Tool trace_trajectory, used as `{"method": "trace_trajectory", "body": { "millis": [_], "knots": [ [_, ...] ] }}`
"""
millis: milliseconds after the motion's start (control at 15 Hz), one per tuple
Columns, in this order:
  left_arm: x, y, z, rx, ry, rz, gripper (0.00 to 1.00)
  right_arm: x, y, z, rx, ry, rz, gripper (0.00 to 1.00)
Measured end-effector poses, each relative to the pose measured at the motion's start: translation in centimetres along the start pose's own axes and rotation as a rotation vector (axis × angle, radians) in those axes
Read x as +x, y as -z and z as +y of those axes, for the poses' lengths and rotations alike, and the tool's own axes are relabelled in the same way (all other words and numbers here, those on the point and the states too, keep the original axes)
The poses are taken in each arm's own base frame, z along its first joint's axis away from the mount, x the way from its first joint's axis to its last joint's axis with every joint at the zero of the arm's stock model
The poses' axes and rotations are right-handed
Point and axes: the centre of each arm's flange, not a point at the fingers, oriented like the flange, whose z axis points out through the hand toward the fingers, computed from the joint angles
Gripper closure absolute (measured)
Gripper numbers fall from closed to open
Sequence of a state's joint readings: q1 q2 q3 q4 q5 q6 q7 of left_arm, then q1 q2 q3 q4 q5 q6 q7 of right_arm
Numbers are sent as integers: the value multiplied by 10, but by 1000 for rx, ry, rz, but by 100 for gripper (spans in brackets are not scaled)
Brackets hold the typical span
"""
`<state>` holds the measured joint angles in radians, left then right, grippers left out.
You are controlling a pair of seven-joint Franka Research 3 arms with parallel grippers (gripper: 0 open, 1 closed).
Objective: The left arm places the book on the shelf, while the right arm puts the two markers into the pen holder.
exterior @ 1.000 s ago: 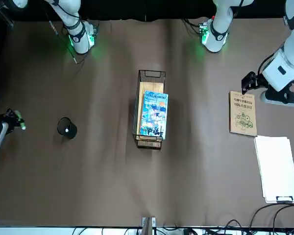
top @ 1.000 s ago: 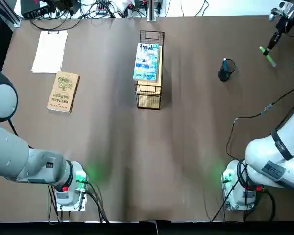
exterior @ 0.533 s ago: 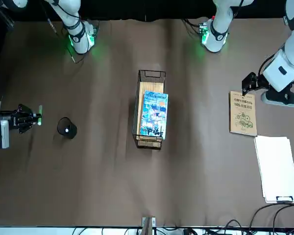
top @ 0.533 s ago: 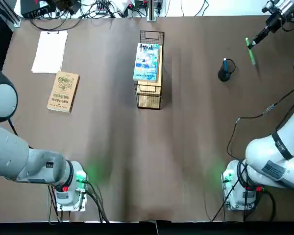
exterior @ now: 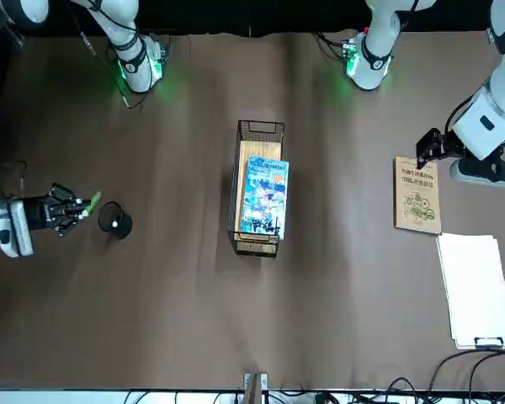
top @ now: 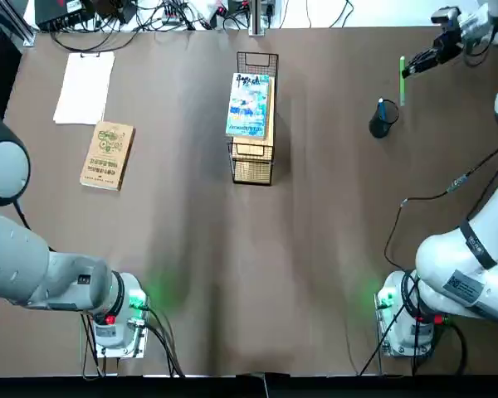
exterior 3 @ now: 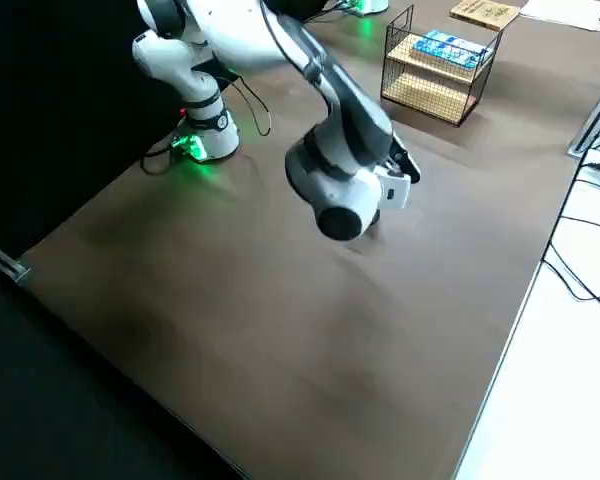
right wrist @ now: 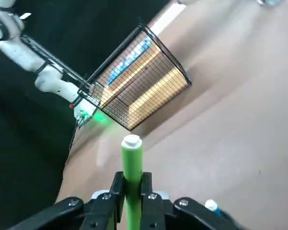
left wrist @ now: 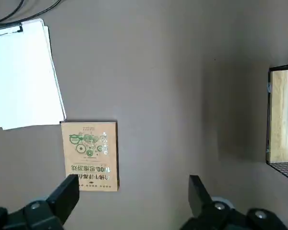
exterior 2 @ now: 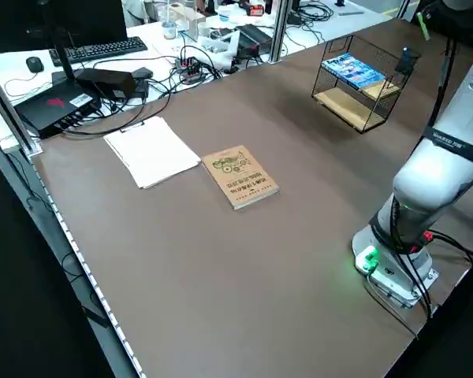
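Note:
The light blue book [top: 249, 104] lies on the wooden top of the black wire shelf [top: 254, 171] at the table's middle back; it also shows on the shelf [exterior: 257, 244] as the book [exterior: 265, 195]. The black mesh pen holder [top: 381, 123] stands at the back right with the blue marker [top: 381, 107] inside. My right gripper [top: 412, 64] is shut on the green marker [top: 402, 70], held in the air just beyond the holder. The right wrist view has the green marker [right wrist: 132, 165] pinched between the fingers. My left gripper [left wrist: 132, 191] hangs open, high above the tan book.
A tan kraft-cover book [top: 108, 155] and a white paper sheet [top: 85, 86] lie at the back left. Cables and devices line the table's far edge [top: 149, 16]. A cable [top: 423, 199] trails across the table by the right arm's base.
My right gripper carried the green marker inward from the table's far right edge until it is close beside the pen holder. The left arm, book and shelf stayed put.

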<state>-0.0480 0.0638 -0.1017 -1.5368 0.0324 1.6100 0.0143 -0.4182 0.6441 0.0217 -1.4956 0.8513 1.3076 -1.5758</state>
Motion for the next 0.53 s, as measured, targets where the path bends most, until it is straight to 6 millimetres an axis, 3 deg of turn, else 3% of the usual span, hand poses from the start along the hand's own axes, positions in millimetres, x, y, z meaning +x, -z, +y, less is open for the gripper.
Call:
{"method": "trace_trajectory", "body": {
  "millis": [200, 533],
  "knots": [
    [3, -3, 0, -1, 0, 3, 0, -30, -19, 31, 10, 154, 87, 82],
    [4, -5, 1, -1, -2, 3, 0, -55, -19, 50, -15, 243, 176, 82]
  ]
}}
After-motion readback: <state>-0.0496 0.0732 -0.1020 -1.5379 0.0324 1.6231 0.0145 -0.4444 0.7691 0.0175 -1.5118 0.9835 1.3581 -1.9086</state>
